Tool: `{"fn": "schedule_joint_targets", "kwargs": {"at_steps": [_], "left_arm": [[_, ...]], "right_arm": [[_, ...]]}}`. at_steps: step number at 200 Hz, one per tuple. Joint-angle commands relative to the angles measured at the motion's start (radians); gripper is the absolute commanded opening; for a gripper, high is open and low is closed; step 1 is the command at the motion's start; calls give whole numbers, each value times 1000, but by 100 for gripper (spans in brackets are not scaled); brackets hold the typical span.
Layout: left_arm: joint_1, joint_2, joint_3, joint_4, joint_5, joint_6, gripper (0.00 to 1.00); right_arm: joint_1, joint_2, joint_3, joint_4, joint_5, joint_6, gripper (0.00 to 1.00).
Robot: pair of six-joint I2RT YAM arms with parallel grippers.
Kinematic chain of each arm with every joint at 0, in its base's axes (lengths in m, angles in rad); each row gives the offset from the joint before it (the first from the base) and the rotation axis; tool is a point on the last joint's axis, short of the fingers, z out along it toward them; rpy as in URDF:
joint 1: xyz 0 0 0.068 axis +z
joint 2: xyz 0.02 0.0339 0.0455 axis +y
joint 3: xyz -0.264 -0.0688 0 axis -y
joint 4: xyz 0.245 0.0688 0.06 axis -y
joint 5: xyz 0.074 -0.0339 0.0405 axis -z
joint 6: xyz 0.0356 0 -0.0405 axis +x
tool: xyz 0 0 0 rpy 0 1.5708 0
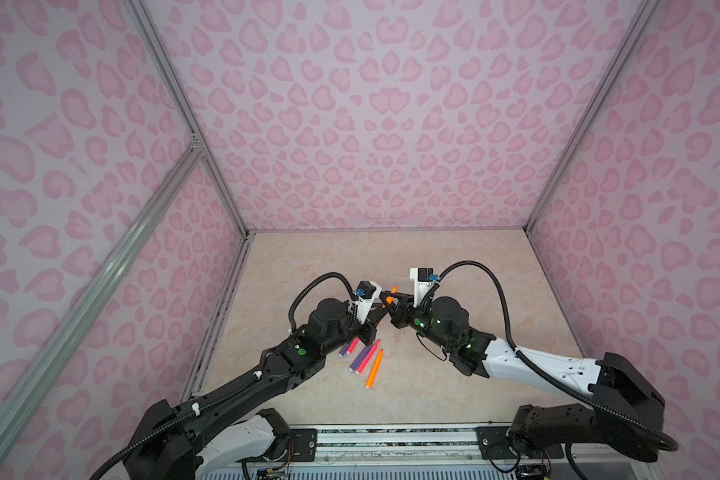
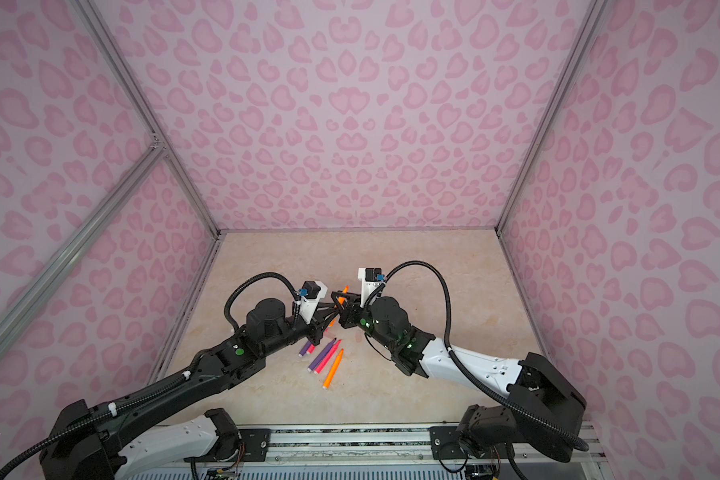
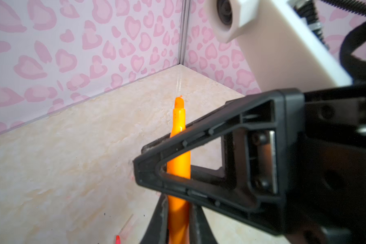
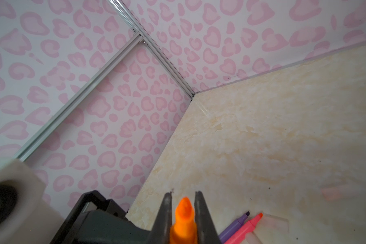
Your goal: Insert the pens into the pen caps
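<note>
An orange pen [image 1: 393,291] is held off the table between the two arms, tip pointing up and away. My left gripper [image 3: 179,202] is shut on its barrel. My right gripper [image 4: 183,194] is shut on the same pen [image 4: 184,219] nearer the tip, its finger crossing in front of the barrel [image 3: 179,118] in the left wrist view. Several more pens lie on the table: a purple one [image 1: 360,358], a pink one [image 1: 368,356] and an orange one [image 1: 374,370]. Faint clear pen caps [image 4: 336,192] [image 3: 128,224] rest on the beige surface.
Pink patterned walls with metal frame rails [image 1: 208,166] close in the beige table [image 1: 454,266] on three sides. Another pink and purple pair of pens [image 1: 348,346] lies partly under the left arm. A metal rail [image 1: 391,436] runs along the table's near edge.
</note>
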State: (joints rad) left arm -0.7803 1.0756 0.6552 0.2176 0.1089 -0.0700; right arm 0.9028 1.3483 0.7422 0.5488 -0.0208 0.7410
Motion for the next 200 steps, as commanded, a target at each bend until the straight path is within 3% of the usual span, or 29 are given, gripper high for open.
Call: {"fn": "schedule_joint_targets", "kwargs": {"at_steps": [1,46,94,120,136,146,161,180,200], "left_arm": [[-2,-2,15,29,10,-2,5],[-1,-16,-5,51,-29,-19,24],[-1,-6,0,49,-27,-21,28],[-2,-12,1,50,-30,-30,23],[-2,-28,-7,55,-36,-36,4],[-1,-41,-13,58,-60,-41,3],[-1,-57,-21,60,-110,-49,3],[0,-83,-41,76,-172,-71,3],[3,-111,-59,78,-313,-128,3]], "right_arm": [[6,18,11,-14,-48,15,4],[14,36,7,9,-52,20,0],[27,28,-1,40,-75,37,0],[29,34,-11,51,-77,37,0],[29,30,-10,51,-80,41,0],[31,27,-12,47,-78,41,0],[30,15,-24,48,-61,35,13],[31,-4,-49,51,-28,9,43],[31,-49,-57,9,19,-19,64]]}}
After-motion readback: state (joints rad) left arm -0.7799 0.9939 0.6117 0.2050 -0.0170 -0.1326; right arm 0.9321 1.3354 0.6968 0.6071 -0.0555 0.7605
